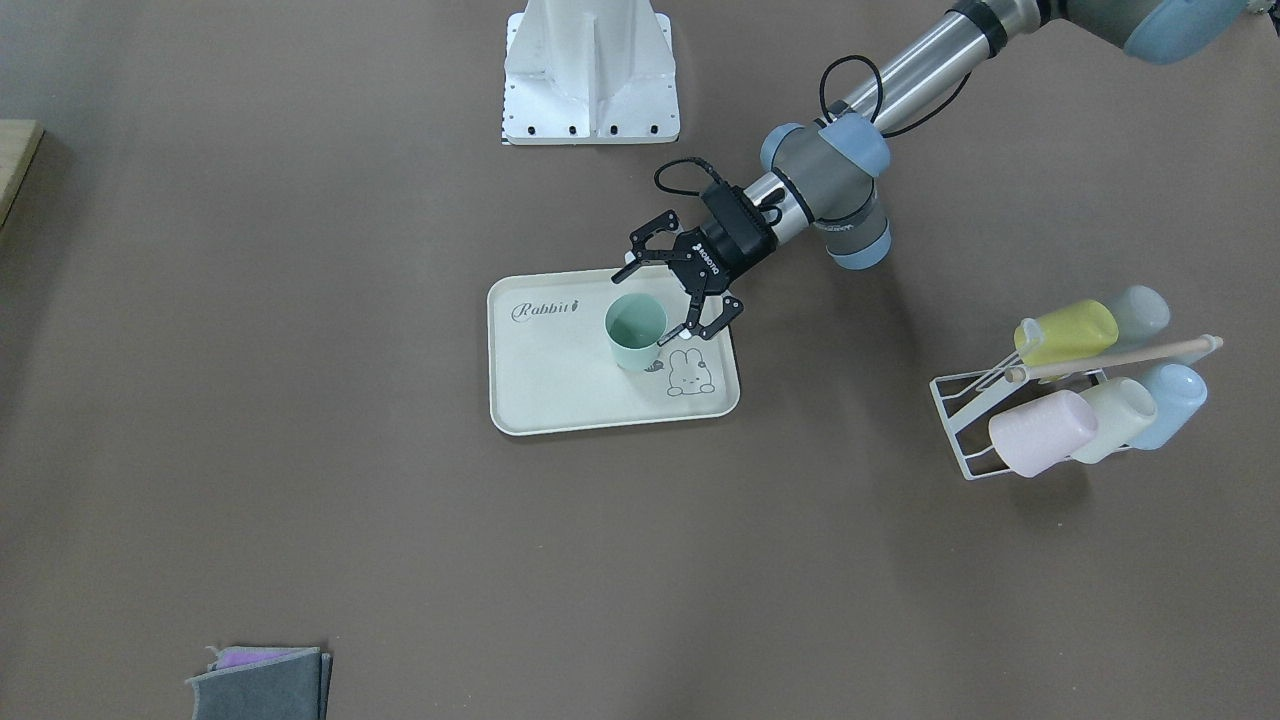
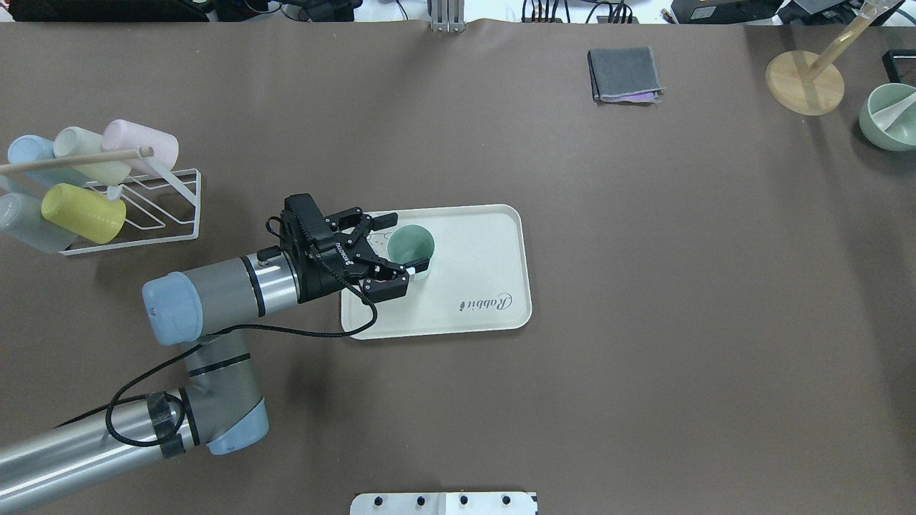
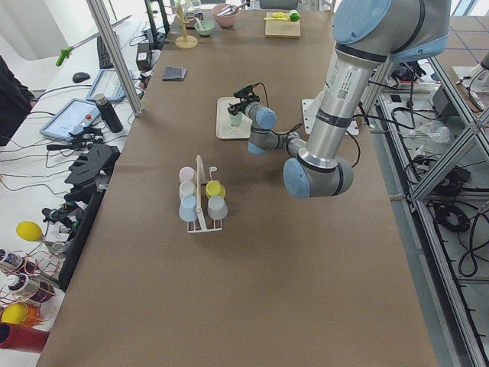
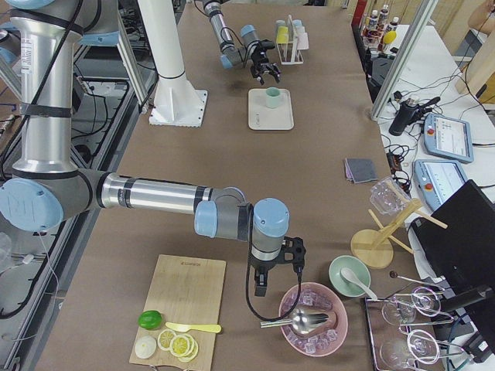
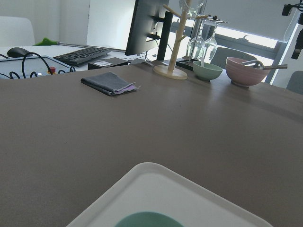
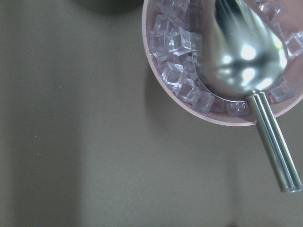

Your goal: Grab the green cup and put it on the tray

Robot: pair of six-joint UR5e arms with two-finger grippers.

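Note:
The green cup [image 2: 411, 247] stands upright on the cream tray [image 2: 479, 286], on the half near my left arm. It also shows in the front view [image 1: 635, 332] with the tray [image 1: 560, 400]. My left gripper [image 2: 403, 244] is open, above the cup; it also shows in the front view [image 1: 654, 303]. The left wrist view shows the tray's rim [image 5: 156, 182] and the cup's rim [image 5: 147, 220]. My right gripper [image 4: 274, 267] is far off beside a pink bowl of ice [image 4: 313, 321]; it is open.
A white wire rack [image 2: 154, 207] with several pastel cups, among them a yellow one [image 2: 82, 212], stands left of the tray. A folded grey cloth [image 2: 625, 74], a wooden stand [image 2: 805, 82] and a green bowl [image 2: 891, 118] lie at the far side. A metal scoop [image 6: 246, 56] rests in the ice bowl.

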